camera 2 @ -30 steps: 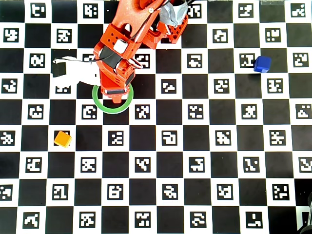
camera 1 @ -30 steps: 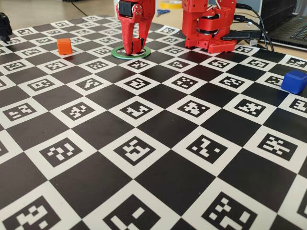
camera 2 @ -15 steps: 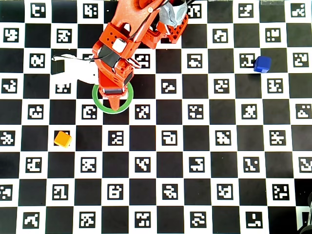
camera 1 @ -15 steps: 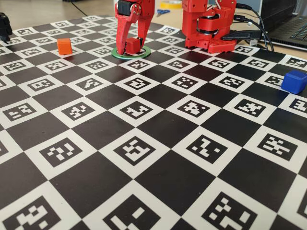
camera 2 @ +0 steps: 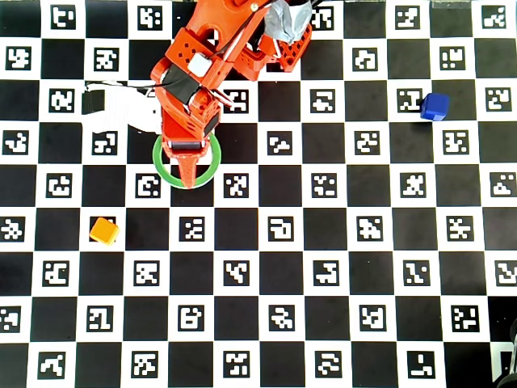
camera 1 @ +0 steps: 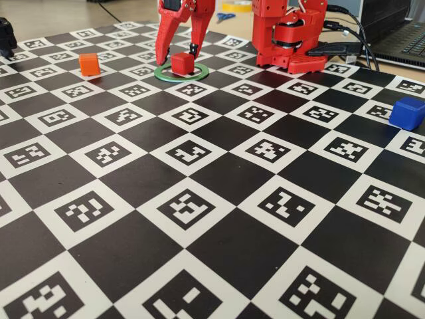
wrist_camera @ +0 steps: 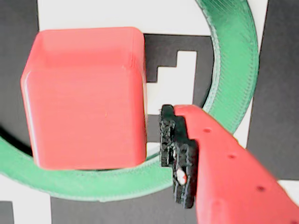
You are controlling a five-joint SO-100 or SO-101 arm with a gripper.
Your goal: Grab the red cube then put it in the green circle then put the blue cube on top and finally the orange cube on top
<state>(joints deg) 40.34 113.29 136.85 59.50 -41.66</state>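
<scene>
Red cube (wrist_camera: 84, 98) — matte, rounded edges

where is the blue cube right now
In the fixed view the blue cube sits alone at the board's right edge, far from the green circle.

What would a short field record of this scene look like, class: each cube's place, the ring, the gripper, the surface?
red cube: resting inside the green circle
blue cube: alone at the right in the fixed view
orange cube: alone, left of the ring in the fixed view
gripper: open, fingers either side of the red cube
surface: checkered marker board
stack: not started
</scene>
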